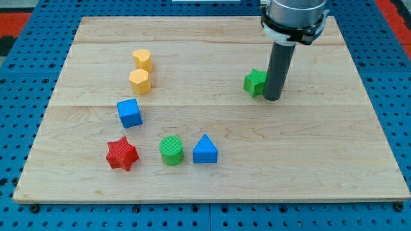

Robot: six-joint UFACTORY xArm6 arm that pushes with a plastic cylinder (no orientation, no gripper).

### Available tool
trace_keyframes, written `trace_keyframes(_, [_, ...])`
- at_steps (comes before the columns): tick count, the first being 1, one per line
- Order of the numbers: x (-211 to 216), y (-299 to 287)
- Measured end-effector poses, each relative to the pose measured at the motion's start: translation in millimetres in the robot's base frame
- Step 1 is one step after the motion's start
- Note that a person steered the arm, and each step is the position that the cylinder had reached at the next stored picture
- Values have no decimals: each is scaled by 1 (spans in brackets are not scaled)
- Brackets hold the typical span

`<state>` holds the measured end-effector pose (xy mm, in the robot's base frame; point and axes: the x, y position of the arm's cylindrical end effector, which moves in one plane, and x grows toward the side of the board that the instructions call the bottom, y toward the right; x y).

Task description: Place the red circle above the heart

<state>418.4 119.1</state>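
Note:
The yellow heart (142,59) lies at the upper left of the wooden board (321,154). No red circle shows in the view; the only red block is a red star (122,154) at the lower left. My tip (272,98) rests on the board right of centre, touching or nearly touching the right side of a green star. The rod hides part of that block's right edge. The tip is far to the right of the heart.
A yellow hexagon (139,81) sits just below the heart. A blue cube (130,113) is below that. A green cylinder (171,151) and a blue triangle (205,149) stand side by side right of the red star.

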Motion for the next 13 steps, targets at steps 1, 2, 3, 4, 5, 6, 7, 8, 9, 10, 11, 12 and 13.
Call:
trace_keyframes(1, [-30, 0])
trace_keyframes(2, [-42, 10])
trace_keyframes(3, [-49, 20])
trace_keyframes(4, [-49, 66])
trace_keyframes(5, [-81, 53])
trace_keyframes(6, [-112, -47])
trace_keyframes(7, [-151, -120])
trace_keyframes(8, [-163, -114])
trace_keyframes(9, [-194, -87])
trace_keyframes(10, [-193, -127])
trace_keyframes(11, [-192, -107])
trace_keyframes(12, [-168, -93])
trace_keyframes(13, [-169, -108])
